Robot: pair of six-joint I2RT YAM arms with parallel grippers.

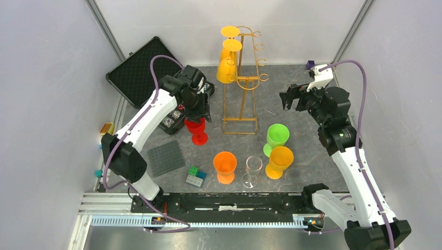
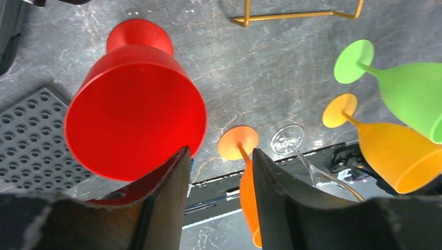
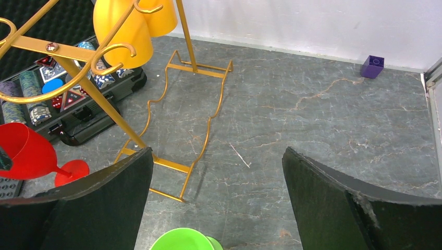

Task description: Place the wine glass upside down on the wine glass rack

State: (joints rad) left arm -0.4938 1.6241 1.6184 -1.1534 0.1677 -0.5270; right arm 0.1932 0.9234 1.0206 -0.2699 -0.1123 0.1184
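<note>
A: left gripper?
B: jaws partly apart, nothing between them; it hangs over the right rim of the red glass; one finger overlaps that rim in the wrist view, can't tell if it touches

A: red glass position?
B: upright on the table, foot down, mouth up; just left of the rack base, apart from it; chip case right behind it

A: rack state?
B: standing at the back centre; two yellow glasses hang upside down on its left side, feet up in the loops; loops on the right side are bare

A: right gripper?
B: jaws wide apart, holding nothing; up in the air right of the rack, well apart from every glass; green glass sits below and nearer

A: other stuff?
B: orange glass, clear glass, amber glass in a row near the front, all upright; grey pegboard front left; purple block at the back wall

A: any text or brands?
B: chips in the case carry markings, too small to read; suit symbols show on a few
</note>
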